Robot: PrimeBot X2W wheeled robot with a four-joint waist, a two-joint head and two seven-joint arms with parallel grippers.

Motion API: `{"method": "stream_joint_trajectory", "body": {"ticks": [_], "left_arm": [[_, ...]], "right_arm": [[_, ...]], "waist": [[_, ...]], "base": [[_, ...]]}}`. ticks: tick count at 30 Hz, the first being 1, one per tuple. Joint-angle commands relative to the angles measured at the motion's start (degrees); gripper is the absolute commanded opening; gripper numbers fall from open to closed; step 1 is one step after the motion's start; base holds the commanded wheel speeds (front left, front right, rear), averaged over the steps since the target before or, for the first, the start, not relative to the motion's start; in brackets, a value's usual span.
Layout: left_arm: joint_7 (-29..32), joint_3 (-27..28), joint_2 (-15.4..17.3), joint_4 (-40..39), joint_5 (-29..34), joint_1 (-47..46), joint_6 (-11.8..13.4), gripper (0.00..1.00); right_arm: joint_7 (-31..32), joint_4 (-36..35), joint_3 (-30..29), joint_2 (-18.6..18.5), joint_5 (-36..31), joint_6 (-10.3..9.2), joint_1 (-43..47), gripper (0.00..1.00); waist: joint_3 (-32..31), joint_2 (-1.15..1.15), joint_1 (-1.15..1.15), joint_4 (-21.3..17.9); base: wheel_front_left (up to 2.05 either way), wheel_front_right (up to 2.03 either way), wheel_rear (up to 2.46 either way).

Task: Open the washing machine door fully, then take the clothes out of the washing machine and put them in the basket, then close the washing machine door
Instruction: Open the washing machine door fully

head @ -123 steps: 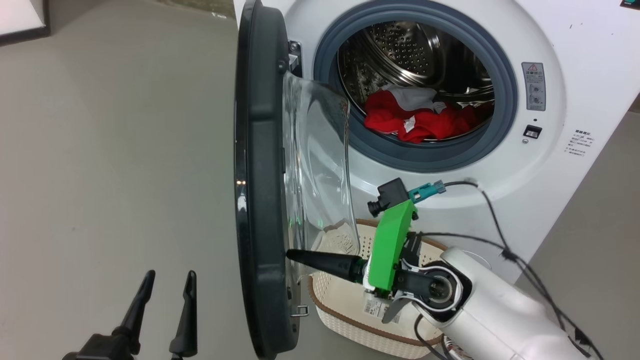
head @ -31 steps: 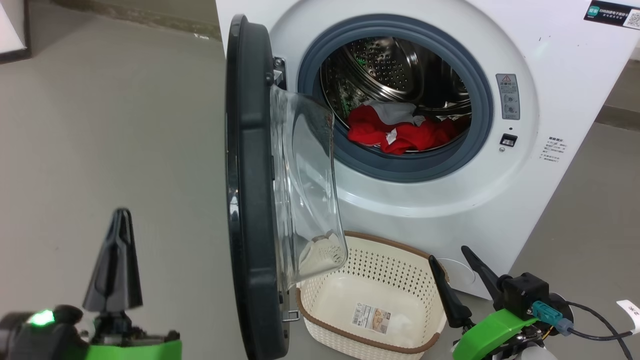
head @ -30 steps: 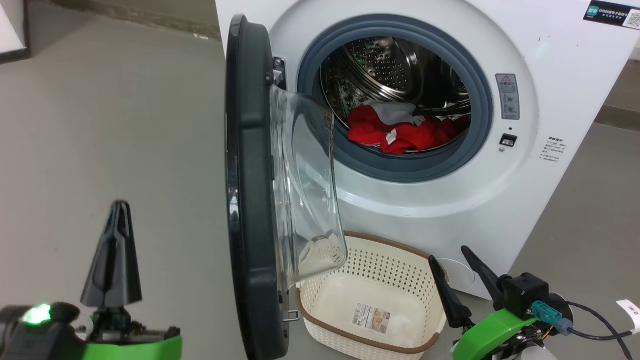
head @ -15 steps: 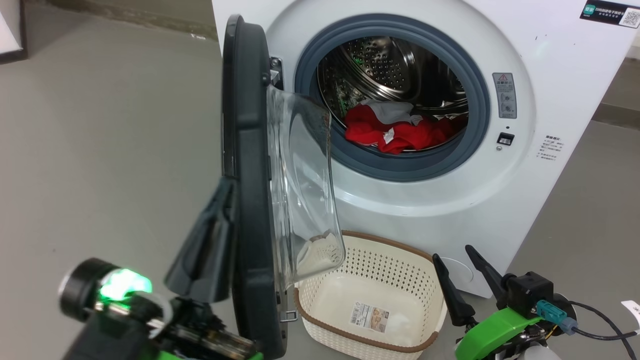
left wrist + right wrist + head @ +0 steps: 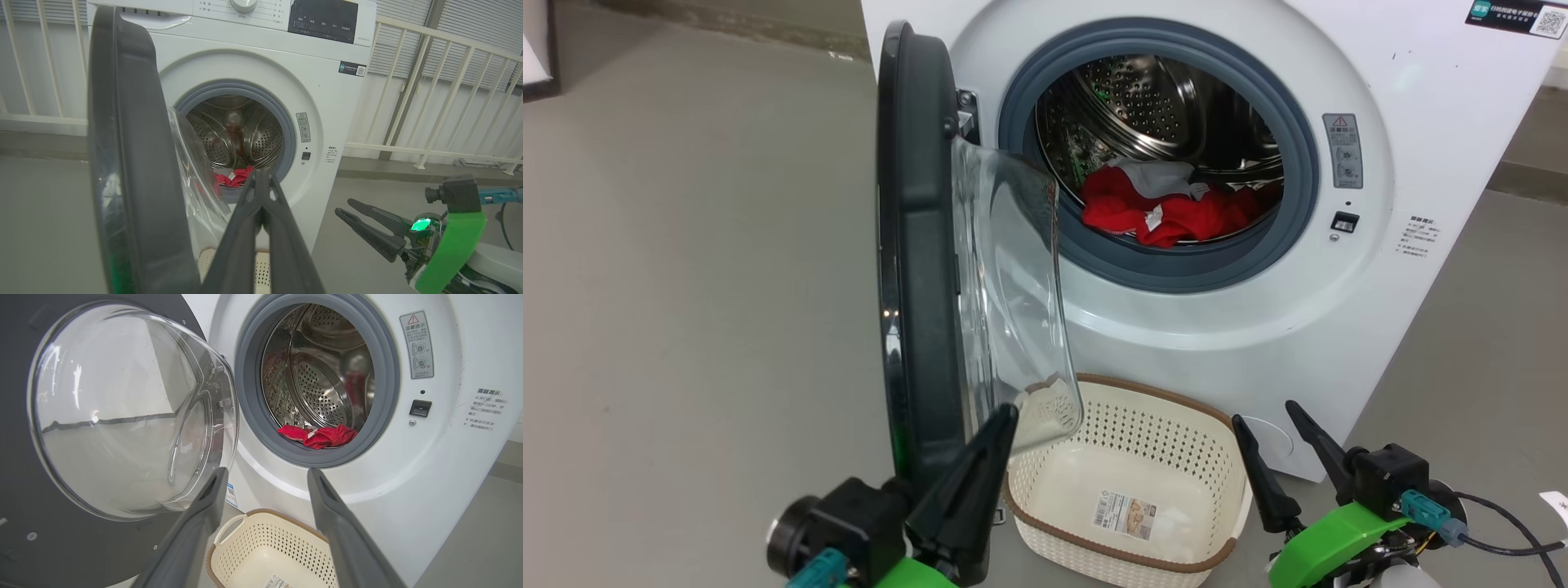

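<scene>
**Door.** The washing machine door [image 5: 915,245] stands swung out from the front of the washing machine [image 5: 1258,327], roughly square to the front panel. Its glass bowl [image 5: 1013,302] faces across the drum opening. The lower edge of the bowl hangs over the near corner of the basket.

**Load.** The clothes [image 5: 1168,216] lie at the bottom of the drum [image 5: 1160,106], just behind the grey rubber ring [image 5: 1176,273]. They form a red heap with a pale grey-white piece on top, all of it inside the machine.

**Basket.** The basket [image 5: 1160,429] sits on the floor [image 5: 686,286] directly in front of the machine, below the drum opening and close to the front panel. Inside it there is a paper label [image 5: 1131,514] on the bottom.

**Left gripper.** The left gripper [image 5: 1001,425] is low in front of the machine, at the bottom of the door, on the side the bowl faces. Its two fingers are pressed flat together and grip nothing. Whether the tip touches the door cannot be told.

**Right gripper.** The right gripper [image 5: 1266,415] is low in front of the machine, beside the basket on the side away from the door. Its fingers are spread wide and point towards the front panel, with nothing between them.
</scene>
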Motion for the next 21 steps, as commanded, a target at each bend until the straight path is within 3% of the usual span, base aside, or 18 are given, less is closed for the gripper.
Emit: {"method": "stream_joint_trajectory", "body": {"ticks": [1,9,21], "left_arm": [[0.41,1.45,-0.01,-0.82,-0.40,-0.98,0.37,0.00],[0.80,1.18,0.76,6.32,-3.46,0.54,-0.96,0.00],[-1.66,4.66,2.99,11.17,-2.20,1.28,2.12,0.00]], "right_arm": [[-0.69,-1.18,1.02,0.04,-0.40,0.36,-0.93,1.00],[-0.69,-0.91,1.03,0.04,-0.24,0.36,-0.60,1.00],[-0.69,-0.71,1.59,0.04,0.03,0.36,-0.04,1.00]], "waist": [[0.00,0.00,0.00,0.01],[-0.11,0.00,0.00,0.11],[-0.21,0.00,0.00,0.80]], "base": [[0.00,0.00,0.00],[0.00,0.00,0.00],[0.00,0.00,0.00]]}}
